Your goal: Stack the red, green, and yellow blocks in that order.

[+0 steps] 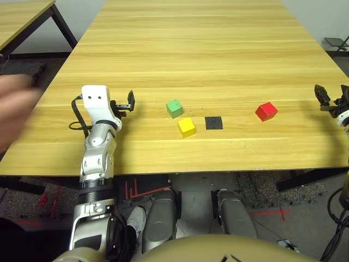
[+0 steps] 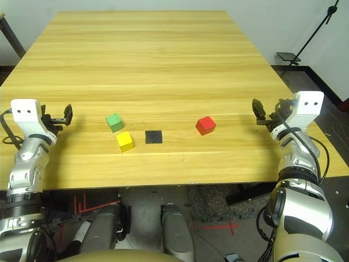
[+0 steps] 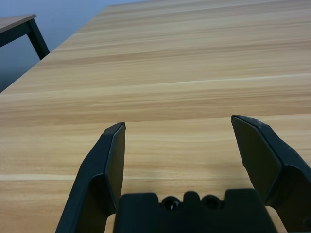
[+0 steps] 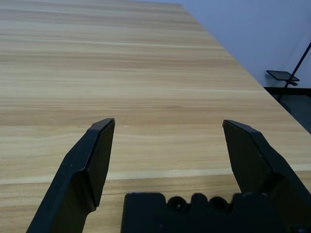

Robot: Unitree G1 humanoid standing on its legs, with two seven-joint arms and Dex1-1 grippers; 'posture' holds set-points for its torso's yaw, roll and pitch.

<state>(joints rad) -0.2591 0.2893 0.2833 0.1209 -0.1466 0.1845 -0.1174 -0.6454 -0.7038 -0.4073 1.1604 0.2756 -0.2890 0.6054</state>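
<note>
Wooden counter (image 2: pixel 163 65) carries a flat black square patch (image 2: pixel 154 136) between the yellow block (image 2: pixel 125 141) and red block (image 2: pixel 205 125). A blurred person's hand (image 1: pixel 13 112) shows at the counter's left edge. Left hand (image 2: pixel 66 114) and right hand (image 2: pixel 262 113) hover low at opposite sides, both spread open, empty. Green block (image 2: pixel 114 122) lies just beside the yellow, near the left hand; red sits nearer the right hand. Nothing stacked.

pale wood table (image 2: pixel 163 54) — second table (image 1: pixel 22 16) beside, red-taped floor (image 1: pixel 262 210)
</note>
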